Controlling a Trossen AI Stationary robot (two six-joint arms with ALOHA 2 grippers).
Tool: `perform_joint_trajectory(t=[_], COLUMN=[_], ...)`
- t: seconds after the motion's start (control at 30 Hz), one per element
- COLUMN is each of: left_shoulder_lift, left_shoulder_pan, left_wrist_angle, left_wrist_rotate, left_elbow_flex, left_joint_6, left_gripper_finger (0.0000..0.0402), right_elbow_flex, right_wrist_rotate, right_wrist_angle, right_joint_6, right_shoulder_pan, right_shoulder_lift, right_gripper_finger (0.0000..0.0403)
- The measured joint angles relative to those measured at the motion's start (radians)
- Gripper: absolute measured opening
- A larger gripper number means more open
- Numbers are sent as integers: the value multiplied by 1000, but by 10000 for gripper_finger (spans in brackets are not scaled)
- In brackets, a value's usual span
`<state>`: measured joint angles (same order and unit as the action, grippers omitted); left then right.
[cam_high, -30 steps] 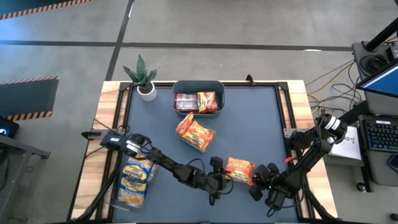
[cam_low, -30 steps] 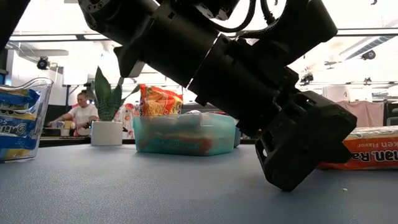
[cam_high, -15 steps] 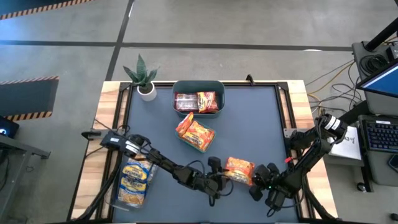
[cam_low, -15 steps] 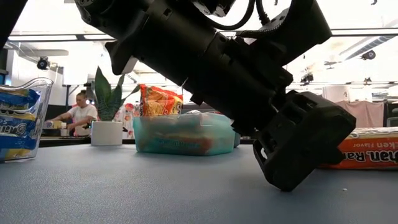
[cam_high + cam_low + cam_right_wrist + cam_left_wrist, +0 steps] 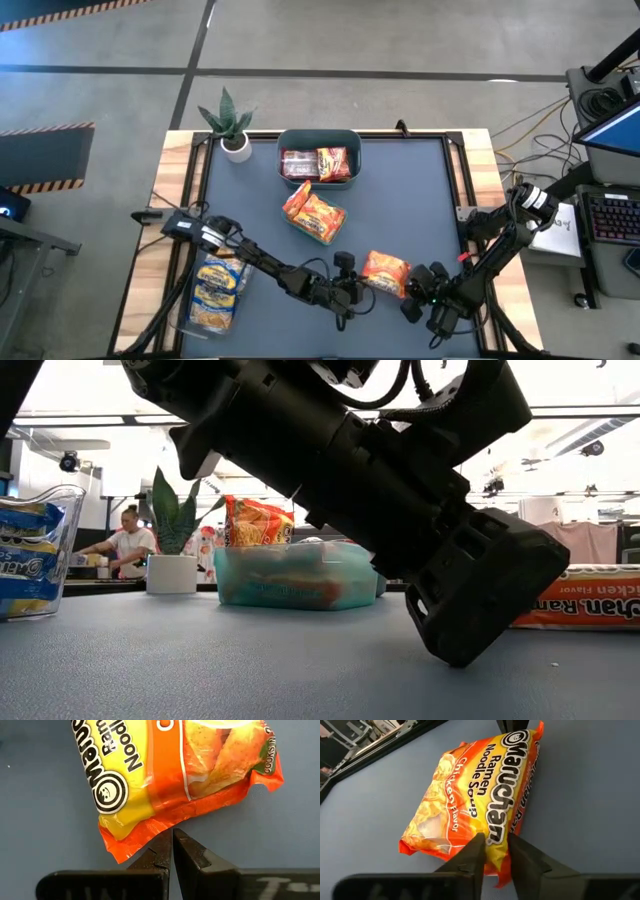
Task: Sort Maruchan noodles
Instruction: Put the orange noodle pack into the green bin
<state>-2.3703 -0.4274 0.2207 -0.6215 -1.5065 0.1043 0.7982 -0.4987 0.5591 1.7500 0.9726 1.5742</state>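
Note:
An orange-and-yellow Maruchan packet [image 5: 385,272] sits near the table's near edge, between both grippers. My left gripper [image 5: 495,851] is at its left end and shut on it. My right gripper [image 5: 172,834] is at its right end, with its fingers shut at the packet's crimped seam. Two more orange packets [image 5: 314,212] lie mid-table. A grey-teal tub [image 5: 352,143] at the far side holds dark red and orange packets. Yellow-and-blue packets [image 5: 217,288] lie in a clear bin at the left. My left gripper pinches the packet's short edge [image 5: 496,840] between its two fingers, coming level from the table's left. The packet stretches away beyond the fingertips, printed face up. My right gripper is shut on the rim of the crimped orange seam [image 5: 167,823], only at the fingertips, coming steeply down from the table's right.
A potted plant [image 5: 232,125] stands at the far left corner. The clear bin [image 5: 30,550] rises at the left in the low view, and the tub [image 5: 297,575] stands behind my arm. A person [image 5: 128,545] stands in the room beyond the table.
My left arm has barely moved and its gripper has closed further. The packet's end has shifted a touch in the low view. My right gripper has stayed shut at the packet's right end.

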Motion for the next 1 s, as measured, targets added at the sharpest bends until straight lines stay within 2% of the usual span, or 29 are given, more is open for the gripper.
perform_joint_trajectory(t=[0.3,0.77,0.9,1.0], left_shoulder_lift=[10,38,72,114], left_shoulder_pan=[-1,-7,-13,-20], left_wrist_angle=[-3,-30,-79,-111], left_wrist_rotate=[3,1,0,-38], left_elbow_flex=[2,6,7,6], left_joint_6=[14,32,27,20], left_gripper_finger=[3,0,0,0], right_elbow_flex=[0,0,0,0], right_wrist_rotate=[0,-3,-35,-67], right_wrist_angle=[0,8,11,11], right_joint_6=[-10,5,1,-8], right_shoulder_pan=[0,2,9,22], right_shoulder_lift=[0,-38,-61,-80], right_gripper_finger=[9,9,9,9])
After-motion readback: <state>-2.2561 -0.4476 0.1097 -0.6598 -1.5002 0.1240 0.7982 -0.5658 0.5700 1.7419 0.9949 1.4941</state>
